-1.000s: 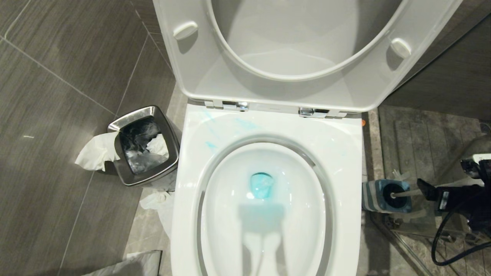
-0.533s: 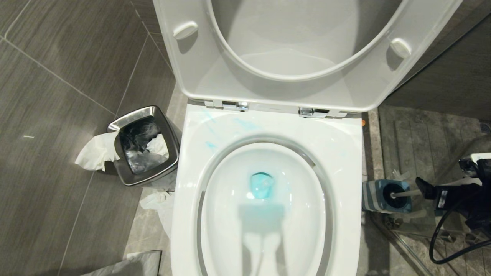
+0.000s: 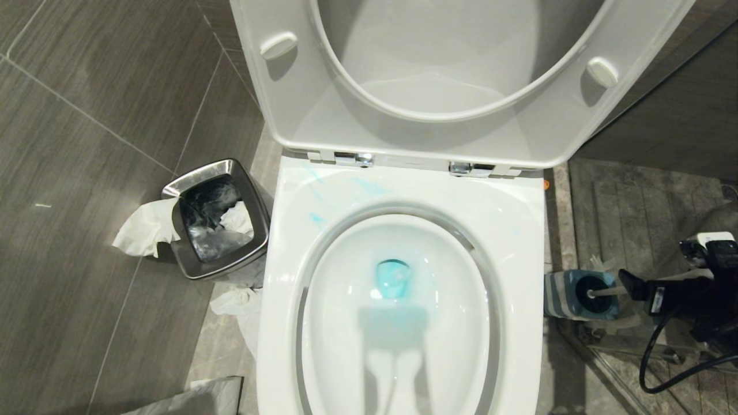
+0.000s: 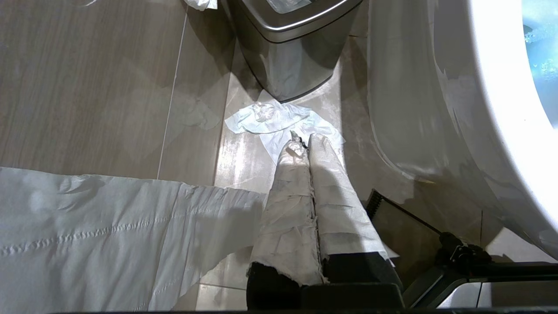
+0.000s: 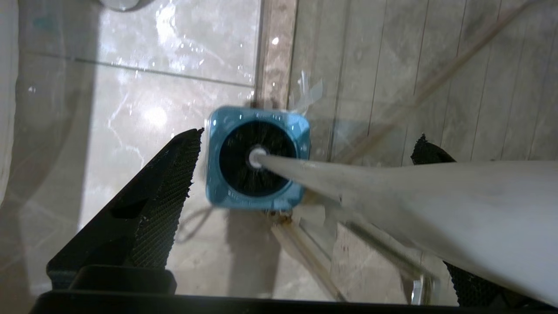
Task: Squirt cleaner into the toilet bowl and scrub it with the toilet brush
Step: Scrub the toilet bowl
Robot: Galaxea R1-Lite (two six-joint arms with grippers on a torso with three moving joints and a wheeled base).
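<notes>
The toilet brush stands in its square blue holder on the floor just beside the toilet's right side, its black bristle head sunk in the holder and its slim white handle rising toward me, widening as it nears my wrist. My right gripper hangs over it with the fingers spread wide, one on each side of the handle; I cannot tell whether either touches it. The toilet bowl is glossy white, seat raised, with a blue pool at the bottom and blue smears on the rim. My left gripper is pressed together, pointing at a crumpled tissue on the floor near the steel waste bin.
</notes>
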